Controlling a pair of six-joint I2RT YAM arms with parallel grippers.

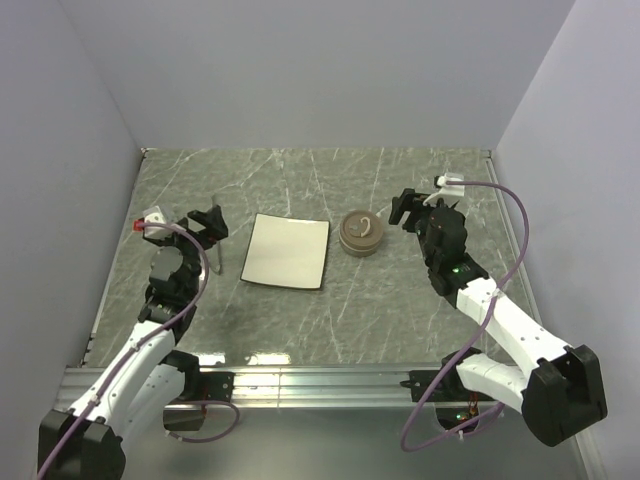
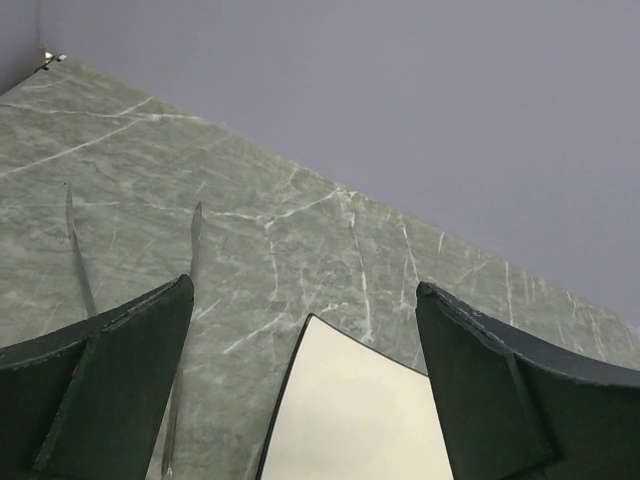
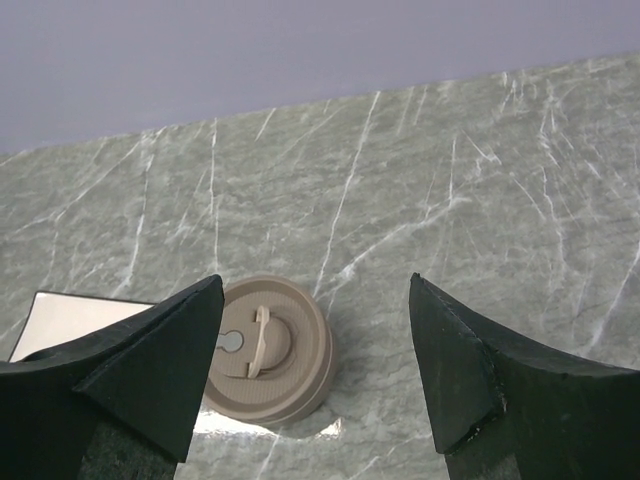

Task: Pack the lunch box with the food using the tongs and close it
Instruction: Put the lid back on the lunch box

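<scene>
Closed round greyish-brown metal lunch box [image 1: 360, 233], just right of white square plate [image 1: 288, 251].
Left pincer [image 1: 208, 222] and right pincer [image 1: 404, 208] both released; thin silver tongs [image 1: 217, 258], left of plate, likely light, slippery: grasp mid-arms.

The left arm [image 1: 150, 340] stretches forward from its base at the near left corner, its white links climbing to a black wrist. The left claw [image 1: 207, 225] points toward the far side, jaws spread as wide as they go, with nothing between them. Seen from its own wrist, the dark fingers [image 2: 100, 390] stand well apart. The right arm [image 1: 500, 320] leans in from the near right with its elbow bent and its wrist turned leftward. The right claw [image 1: 405, 210] is parted too and grips nothing, its fingers [image 3: 150, 370] clearly separated.
</scene>
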